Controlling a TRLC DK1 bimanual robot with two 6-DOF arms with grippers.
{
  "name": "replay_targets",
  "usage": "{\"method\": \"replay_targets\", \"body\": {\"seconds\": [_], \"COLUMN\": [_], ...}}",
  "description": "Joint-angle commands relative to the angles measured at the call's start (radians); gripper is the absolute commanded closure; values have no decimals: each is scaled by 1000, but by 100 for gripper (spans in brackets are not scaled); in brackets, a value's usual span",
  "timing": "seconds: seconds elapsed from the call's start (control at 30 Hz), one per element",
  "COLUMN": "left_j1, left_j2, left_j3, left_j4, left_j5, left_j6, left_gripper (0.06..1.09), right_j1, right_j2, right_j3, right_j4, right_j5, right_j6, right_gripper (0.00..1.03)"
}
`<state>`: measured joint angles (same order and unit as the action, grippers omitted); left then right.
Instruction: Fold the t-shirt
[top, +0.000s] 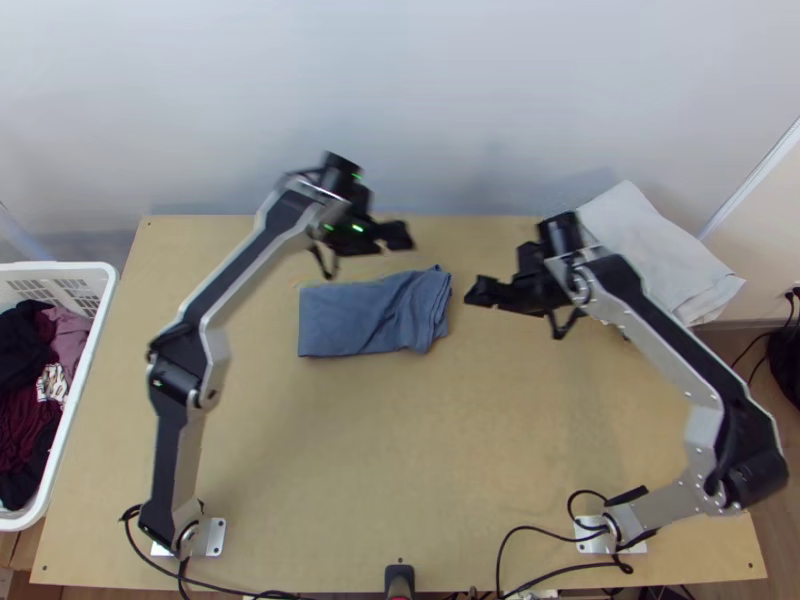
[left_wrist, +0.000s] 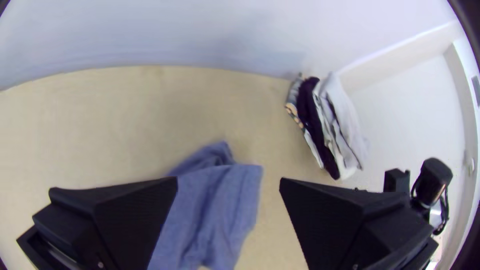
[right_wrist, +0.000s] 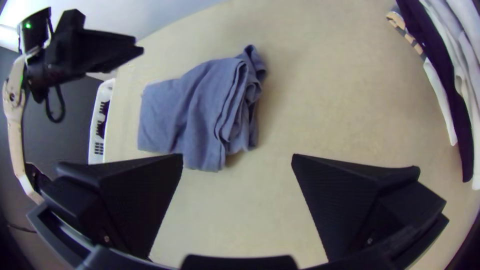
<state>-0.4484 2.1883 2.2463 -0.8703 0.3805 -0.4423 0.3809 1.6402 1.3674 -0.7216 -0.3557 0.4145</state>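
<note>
Top view, far left: a white basket (top: 60, 267) holds black, wine-red and pink clothes (top: 22, 440). The left gripper (top: 408, 236), fingers spread and empty, is by the far long edge of the t-shirt (top: 350, 320). The shirt lies on the table (top: 330, 480), folded into a compact strip running side to side, its right end rumpled. Just right of that end is the right gripper (top: 473, 292), fingers wide apart, likely the nearer for tidying it. Farther right sits a stack of folded clothes (top: 650, 245).
</note>
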Motion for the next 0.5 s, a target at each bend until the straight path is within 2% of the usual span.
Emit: {"method": "replay_targets", "body": {"seconds": [0.0, 0.2, 0.47], "left_j1": [59, 157, 274], "left_j2": [-108, -234, -372], "left_j3": [-2, -31, -145], "left_j4": [-39, -87, -118], "left_j5": [-48, -94, -101], "left_j6": [51, 91, 125], "left_gripper": [10, 10, 10], "right_j1": [64, 133, 168], "right_j2": [93, 251, 399], "right_j3": [32, 171, 358], "right_j4": [11, 11, 11], "right_j5": [86, 212, 288], "right_j6": [-5, 10, 30], "right_gripper": [4, 4, 4]}}
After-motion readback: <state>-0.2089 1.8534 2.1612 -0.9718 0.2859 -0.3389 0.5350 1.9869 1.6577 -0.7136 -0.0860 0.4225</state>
